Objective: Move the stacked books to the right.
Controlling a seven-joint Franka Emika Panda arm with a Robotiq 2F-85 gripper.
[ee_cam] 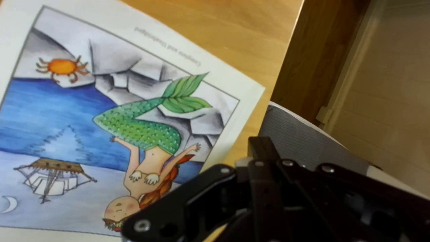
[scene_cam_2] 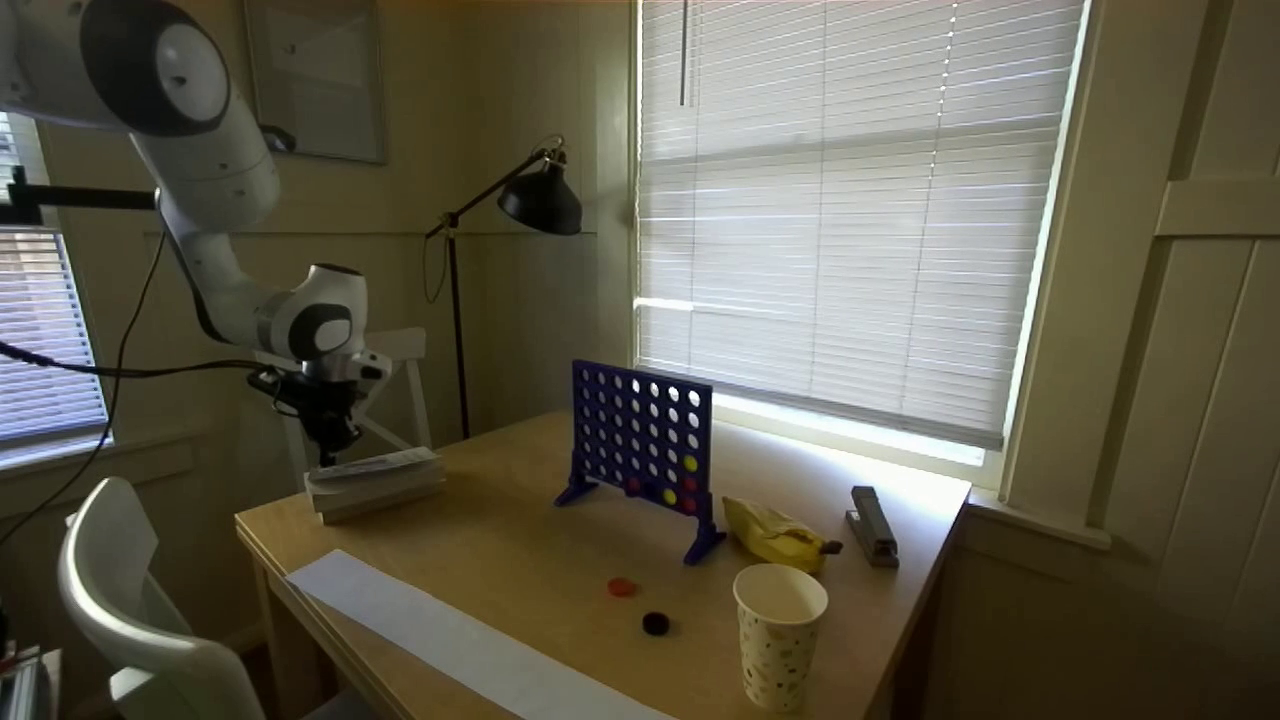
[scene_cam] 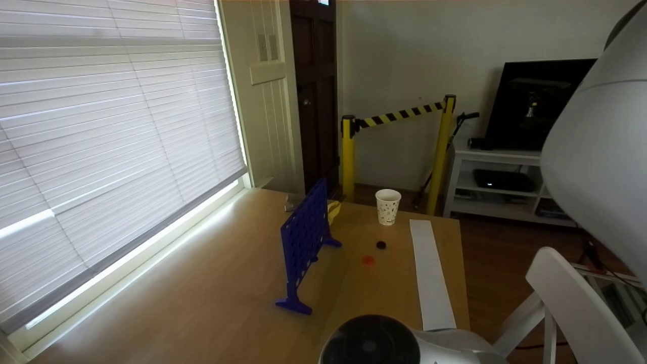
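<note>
The wooden table point(scene_cam_2: 510, 560) stands beside the window blinds point(scene_cam_2: 850, 220); the stacked books point(scene_cam_2: 375, 487) lie near its end; the gripper point(ee_cam: 263, 145), closed and empty, is at their edge; whether it touches them, I cannot tell.

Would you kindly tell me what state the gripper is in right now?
Gripper: closed, holding nothing that shows; it sits by the edge of the stacked books, and whether it touches them cannot be told.
</note>
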